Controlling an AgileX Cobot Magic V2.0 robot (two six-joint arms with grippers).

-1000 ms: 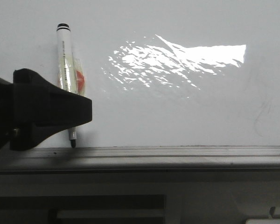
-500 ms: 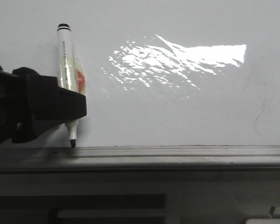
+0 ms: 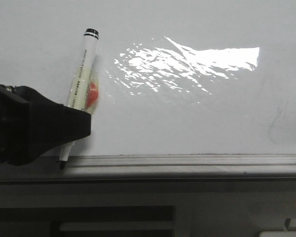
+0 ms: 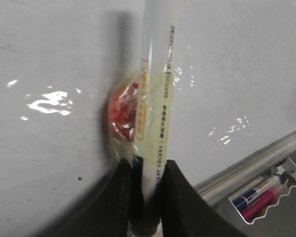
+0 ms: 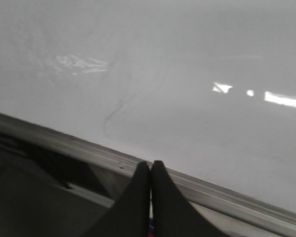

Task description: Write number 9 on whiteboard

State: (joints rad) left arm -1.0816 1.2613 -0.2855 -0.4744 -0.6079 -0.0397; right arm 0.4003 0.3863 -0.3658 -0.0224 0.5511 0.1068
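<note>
We see the whiteboard [image 3: 197,113] bare of any 9. Our left arm reaches in low from the left, its pincer [image 4: 147,197] clamped on a tilted marker [image 3: 81,74], tip at the rail [image 3: 187,160]. Our right pincer [image 5: 149,187] is closed, empty.

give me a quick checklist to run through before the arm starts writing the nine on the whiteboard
1. Marker gripped by the left gripper: ok, jaws closed on the barrel.
2. Cap off: ok, dark tip bare.
3. Tip on the white of the whiteboard: not ok, it sits at the grey rail.
4. Number 9 begun: not ok, no black stroke visible.
5. Right gripper out of the way: ok, closed, empty, near the rail.
</note>
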